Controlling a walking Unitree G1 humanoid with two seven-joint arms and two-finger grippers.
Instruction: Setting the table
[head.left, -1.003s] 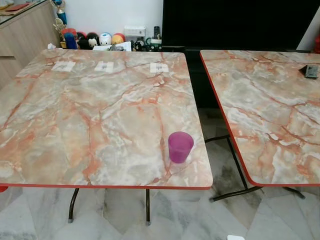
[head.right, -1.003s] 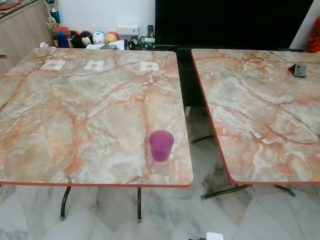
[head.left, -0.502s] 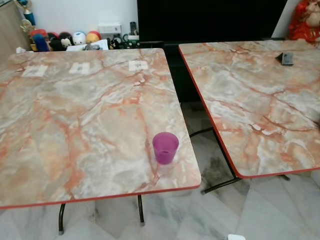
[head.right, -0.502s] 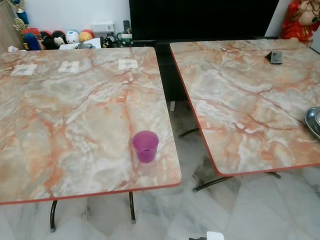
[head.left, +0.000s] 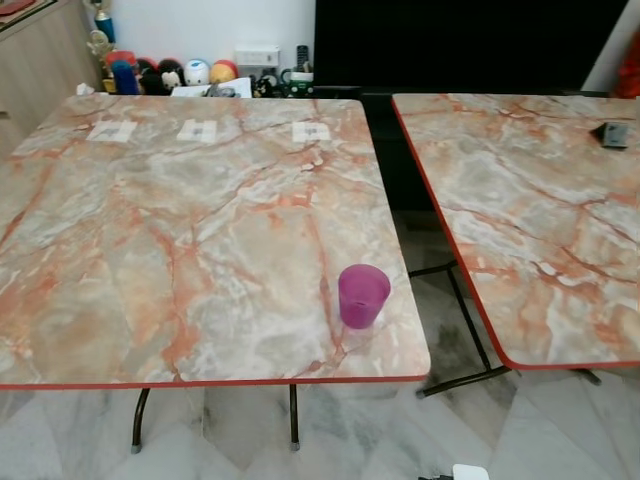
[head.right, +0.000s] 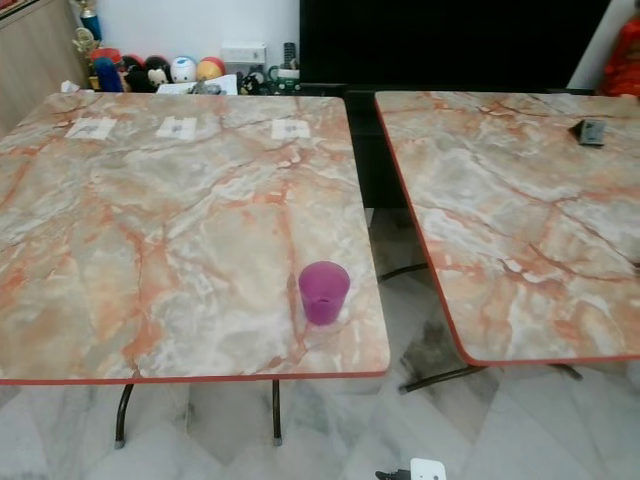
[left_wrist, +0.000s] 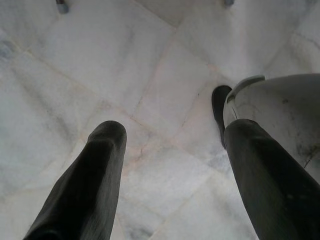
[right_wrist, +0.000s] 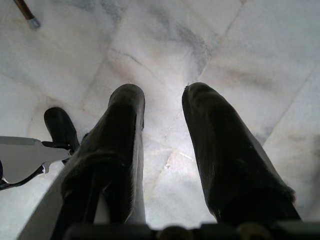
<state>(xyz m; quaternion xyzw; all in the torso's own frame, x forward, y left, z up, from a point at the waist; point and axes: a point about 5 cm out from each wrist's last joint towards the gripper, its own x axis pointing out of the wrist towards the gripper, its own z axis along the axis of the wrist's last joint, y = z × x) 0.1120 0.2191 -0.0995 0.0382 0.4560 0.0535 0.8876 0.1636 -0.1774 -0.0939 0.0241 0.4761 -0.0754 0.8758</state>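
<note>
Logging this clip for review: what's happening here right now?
Nothing is being handled. A purple cup stands alone near the front right corner of the left table; a second table stands beside it across a gap. The left gripper and right gripper hang open over the floor.

A translucent purple cup (head.left: 363, 296) stands upright and mouth-up, right of centre in the lower part of the head view. It sits on the left marble-patterned table (head.left: 150, 250), near that table's front right corner, just inside the red edge.
</note>
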